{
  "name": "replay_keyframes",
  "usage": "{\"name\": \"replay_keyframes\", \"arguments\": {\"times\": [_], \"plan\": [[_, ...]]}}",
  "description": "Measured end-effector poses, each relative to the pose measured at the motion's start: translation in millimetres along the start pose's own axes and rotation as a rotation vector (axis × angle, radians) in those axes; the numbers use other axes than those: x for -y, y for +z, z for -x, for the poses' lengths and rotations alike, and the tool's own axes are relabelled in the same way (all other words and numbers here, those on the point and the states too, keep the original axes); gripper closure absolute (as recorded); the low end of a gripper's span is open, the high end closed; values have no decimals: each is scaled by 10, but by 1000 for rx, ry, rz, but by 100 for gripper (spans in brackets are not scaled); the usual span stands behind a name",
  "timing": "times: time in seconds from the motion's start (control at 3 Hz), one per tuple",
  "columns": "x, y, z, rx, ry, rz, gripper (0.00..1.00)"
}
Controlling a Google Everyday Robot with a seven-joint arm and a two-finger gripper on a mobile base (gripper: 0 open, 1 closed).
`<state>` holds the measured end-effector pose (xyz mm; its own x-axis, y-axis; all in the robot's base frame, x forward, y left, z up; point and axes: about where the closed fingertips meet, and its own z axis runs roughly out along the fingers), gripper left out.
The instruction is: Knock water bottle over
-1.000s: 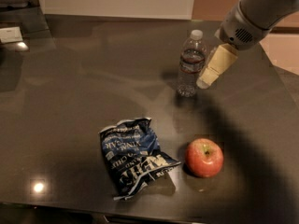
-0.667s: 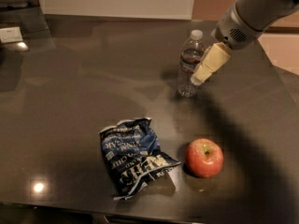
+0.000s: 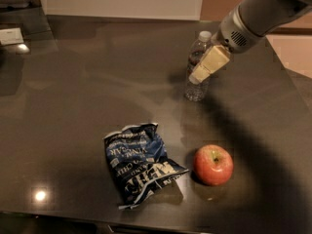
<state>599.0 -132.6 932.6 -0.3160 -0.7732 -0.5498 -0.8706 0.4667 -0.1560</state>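
The water bottle (image 3: 196, 84) stands upright on the dark table, right of centre toward the back. It is clear ribbed plastic with a white cap and a dark label band. My gripper (image 3: 201, 72) comes in from the upper right on a grey arm. Its cream-coloured fingers (image 3: 210, 63) lie across the bottle's right side at label height and cover part of the label. The finger tip looks to be touching or just in front of the bottle.
A blue crumpled chip bag (image 3: 140, 163) lies at the front centre. A red apple (image 3: 213, 165) sits to its right. The dark table's (image 3: 87, 96) right edge runs close behind the arm. A white object (image 3: 10, 36) sits at the far left.
The gripper has moved left and slightly down, from beside the bottle's right to overlapping its label. The bottle still stands in the same place.
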Motion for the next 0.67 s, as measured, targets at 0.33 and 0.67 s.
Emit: {"name": "replay_keyframes", "arguments": {"times": [0.33, 0.67], "plan": [[35, 0, 34, 27, 12, -3, 39], [70, -45, 69, 43, 14, -5, 63]]}}
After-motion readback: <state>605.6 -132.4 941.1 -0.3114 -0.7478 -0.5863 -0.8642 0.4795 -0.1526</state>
